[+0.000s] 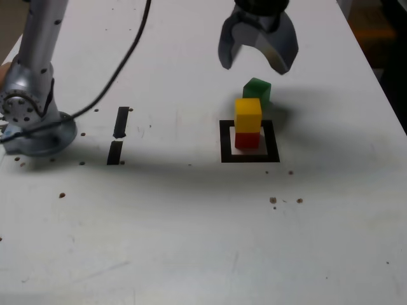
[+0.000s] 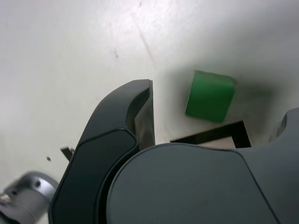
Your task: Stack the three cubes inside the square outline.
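We see the square outline (image 1: 249, 155) holding yellow cube (image 1: 248, 114) atop red cube (image 1: 247, 139); green cube (image 1: 257, 89) just behind; claw (image 1: 257, 54) wide, empty.

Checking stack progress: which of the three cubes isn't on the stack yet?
The green cube. It sits alone on the table just behind the square outline, outside it, while the yellow cube rests on the red cube inside.
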### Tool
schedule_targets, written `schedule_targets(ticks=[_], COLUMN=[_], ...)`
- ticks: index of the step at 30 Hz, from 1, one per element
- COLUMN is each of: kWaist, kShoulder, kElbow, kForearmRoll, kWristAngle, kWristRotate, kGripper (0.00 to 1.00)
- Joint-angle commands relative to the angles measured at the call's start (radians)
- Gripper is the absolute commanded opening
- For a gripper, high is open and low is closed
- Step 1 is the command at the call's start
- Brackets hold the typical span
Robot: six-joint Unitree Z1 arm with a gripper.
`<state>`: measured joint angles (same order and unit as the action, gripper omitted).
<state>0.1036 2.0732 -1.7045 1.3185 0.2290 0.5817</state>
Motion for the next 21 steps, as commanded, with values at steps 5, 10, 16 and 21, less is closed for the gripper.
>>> schedule_targets(ticks=[5,10,16,21], kWaist=[0.002,0.002,0.002,0.002], kShoulder=[0.019,0.032,0.035,0.023], kElbow=[0.063,0.146,0.182,0.155], kForearmRoll=[-0.071,-0.157,-0.223,-0.221], kWristAngle=[-0.016,-0.034,-0.046,-0.046], kWristRotate=[0.044,0.044,0.042,0.038], kGripper=[0.95,0.87,0.7,0.45])
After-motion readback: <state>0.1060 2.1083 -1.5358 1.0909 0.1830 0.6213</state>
